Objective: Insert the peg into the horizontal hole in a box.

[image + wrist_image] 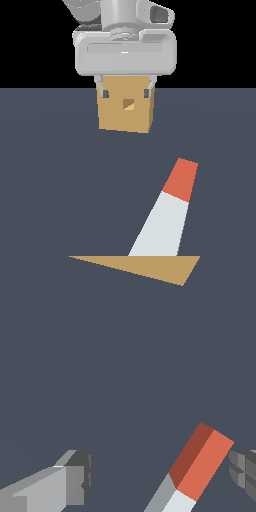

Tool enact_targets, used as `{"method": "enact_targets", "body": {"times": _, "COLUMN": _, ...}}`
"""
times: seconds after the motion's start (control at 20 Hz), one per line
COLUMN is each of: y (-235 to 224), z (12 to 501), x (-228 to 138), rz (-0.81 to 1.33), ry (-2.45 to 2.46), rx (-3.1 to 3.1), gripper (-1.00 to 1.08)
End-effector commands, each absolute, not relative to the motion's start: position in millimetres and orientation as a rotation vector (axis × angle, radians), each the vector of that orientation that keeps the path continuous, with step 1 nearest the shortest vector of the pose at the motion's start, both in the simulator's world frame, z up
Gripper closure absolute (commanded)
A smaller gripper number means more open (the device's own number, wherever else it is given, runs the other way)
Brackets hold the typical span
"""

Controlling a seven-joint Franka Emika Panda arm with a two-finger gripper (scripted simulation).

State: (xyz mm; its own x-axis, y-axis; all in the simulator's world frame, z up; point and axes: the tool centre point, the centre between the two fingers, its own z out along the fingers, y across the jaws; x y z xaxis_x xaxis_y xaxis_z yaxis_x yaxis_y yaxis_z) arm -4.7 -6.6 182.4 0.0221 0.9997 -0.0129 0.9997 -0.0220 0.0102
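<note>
- Your gripper (126,93) hangs with its jaws apart and nothing between them; in the wrist view one finger (60,486) sits low at the frame's left and the other shows at the right edge, with bare floor across most of the gap.
- The peg (167,212) lies on the dark floor (50,175) in the lower right of the exterior view, its orange-red end section (182,179) pointing up the frame. In the wrist view that orange-red end (202,463) lies just inside the right-hand finger, off centre in the gap.
- The box (125,107) stands in the upper middle of the exterior view, behind the fingers, with the horizontal hole (128,104) facing the camera. It is well apart from the peg.
- By my reading you are at the very first step: reaching for the peg, with no grasp made.
- Next you likely need to centre the jaws across the peg, square them to its long sides, then descend and close.
- How high the fingers hang above the floor I cannot tell.
</note>
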Motion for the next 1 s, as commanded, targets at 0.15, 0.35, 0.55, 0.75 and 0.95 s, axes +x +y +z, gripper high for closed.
{"method": "enact_targets", "body": {"times": 0.15, "y": -9, "z": 181, "x": -3, "rz": -0.003, "ry": 2.177, "rx": 2.242, "gripper": -0.92}}
{"method": "enact_targets", "body": {"times": 0.35, "y": -19, "z": 174, "x": 2, "rz": -0.004, "ry": 2.14, "rx": 2.278, "gripper": -0.92}}
{"method": "enact_targets", "body": {"times": 0.55, "y": -38, "z": 162, "x": 12, "rz": -0.004, "ry": 2.07, "rx": 2.343, "gripper": -0.92}}
{"method": "enact_targets", "body": {"times": 0.75, "y": -67, "z": 143, "x": 24, "rz": -0.005, "ry": 1.963, "rx": 2.436, "gripper": -0.92}}
{"method": "enact_targets", "body": {"times": 0.95, "y": -107, "z": 119, "x": 35, "rz": -0.005, "ry": 1.816, "rx": 2.551, "gripper": -0.92}}
